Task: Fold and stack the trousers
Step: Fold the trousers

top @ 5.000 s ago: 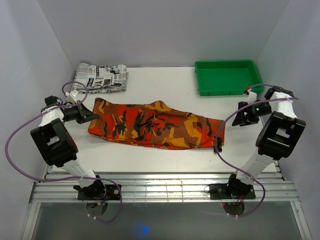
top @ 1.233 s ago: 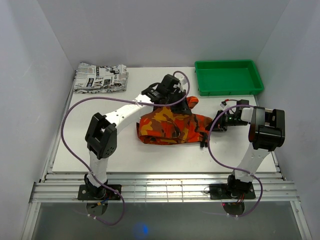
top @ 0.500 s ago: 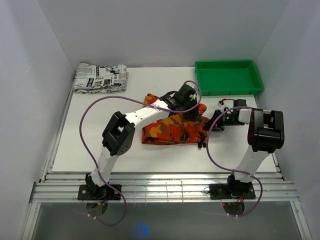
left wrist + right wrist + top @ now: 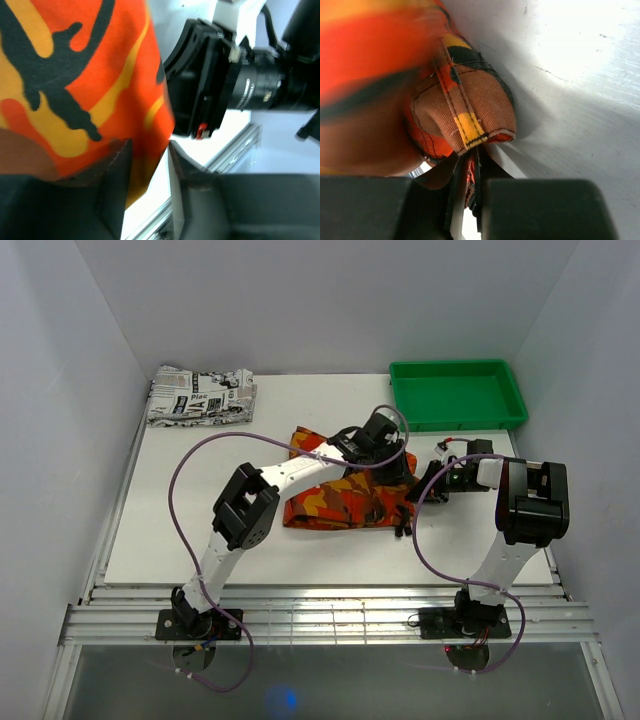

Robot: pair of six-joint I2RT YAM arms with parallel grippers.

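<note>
The trousers (image 4: 335, 498), in orange, red, yellow and black camouflage, lie folded over themselves in a short bundle at the table's middle. My left arm reaches across them, so my left gripper (image 4: 397, 468) hovers over their right end. In the left wrist view its jaws stand apart and the trousers (image 4: 75, 75) hang loosely between the fingers (image 4: 114, 185). My right gripper (image 4: 421, 489) is at the bundle's right edge. In the right wrist view this gripper (image 4: 470, 162) is shut on a thin hem of the trousers (image 4: 470, 107).
A green tray (image 4: 455, 393) stands at the back right, close behind my right arm. A folded newspaper-print garment (image 4: 200, 396) lies at the back left. White walls enclose the table (image 4: 180, 530) on three sides. Purple cables loop from both arms.
My left arm carried the trousers' left end over to the right, doubling them into a shorter bundle. Its jaws have just parted. My right gripper has moved down to their right edge and closed.
</note>
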